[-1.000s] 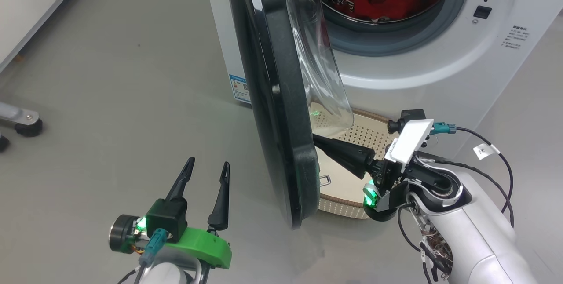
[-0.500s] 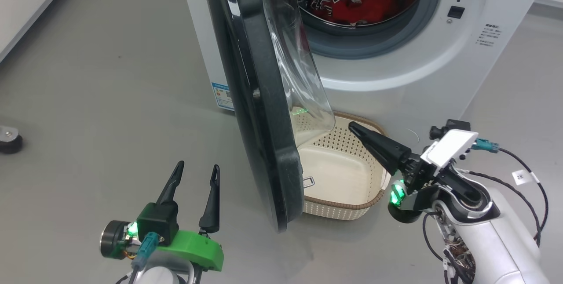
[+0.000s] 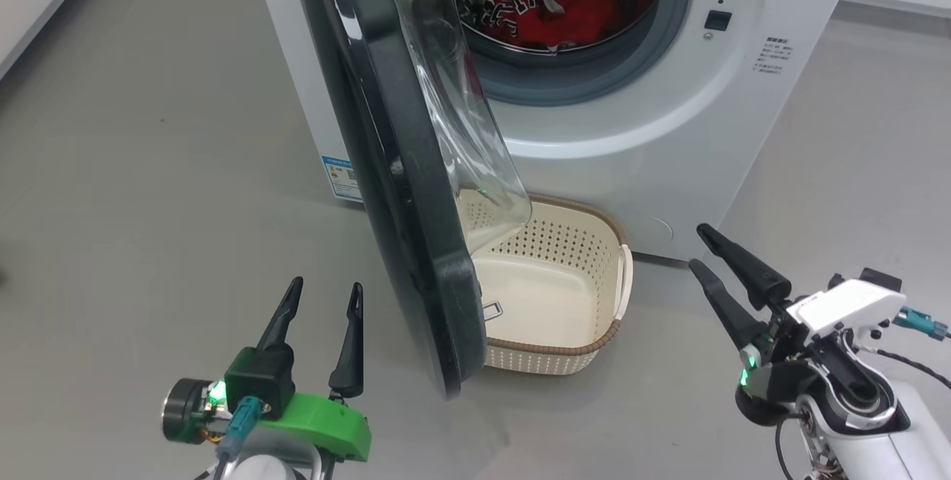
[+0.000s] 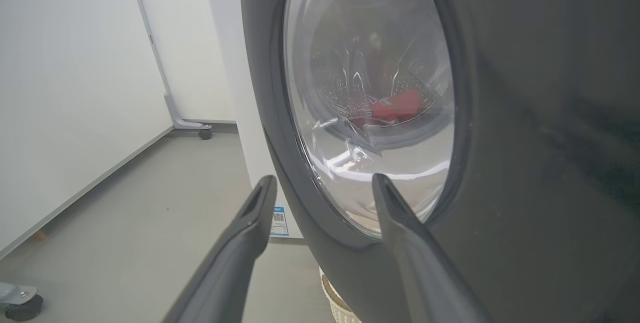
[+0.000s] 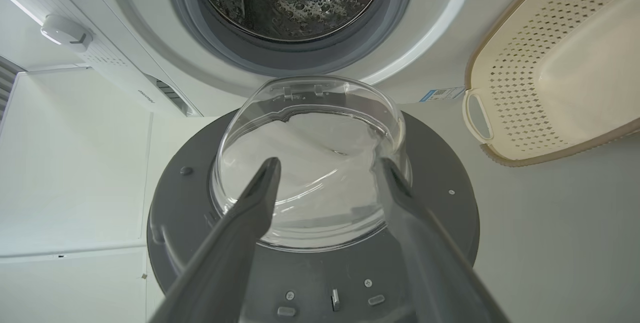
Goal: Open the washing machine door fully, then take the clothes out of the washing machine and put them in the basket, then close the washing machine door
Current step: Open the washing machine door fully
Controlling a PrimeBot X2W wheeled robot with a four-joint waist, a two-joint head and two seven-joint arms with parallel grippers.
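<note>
The right gripper (image 3: 698, 247) has its fingers spread wide and empty, apart from the round black-rimmed, glass-bowled washing machine door (image 3: 416, 227). The left gripper (image 3: 327, 284) is wide and empty, beside the door's outer face. The red jerseys (image 3: 553, 15) lie in the white front-loading washing machine (image 3: 669, 131), the drum's top cut off. The door hides part of the cream perforated basket (image 3: 565, 350).

**Head view:** we look from high up, forward and steeply down, at middle range. The washing machine (image 3: 669, 131) takes the top, the washing machine door (image 3: 386, 168) stands edge-on at centre, and the basket (image 3: 550, 351) lies beneath.

**Left wrist view:** we sit low, looking along the left end effector (image 4: 324, 178), very near the door's outer face.

**Right wrist view:** we look along the right end effector (image 5: 327, 160) at the door's inner side, close, with the frame rolled so the floor stands at its right.

**Shared by all three:** the door, and the clothes (image 3: 550, 15) in the drum.
</note>
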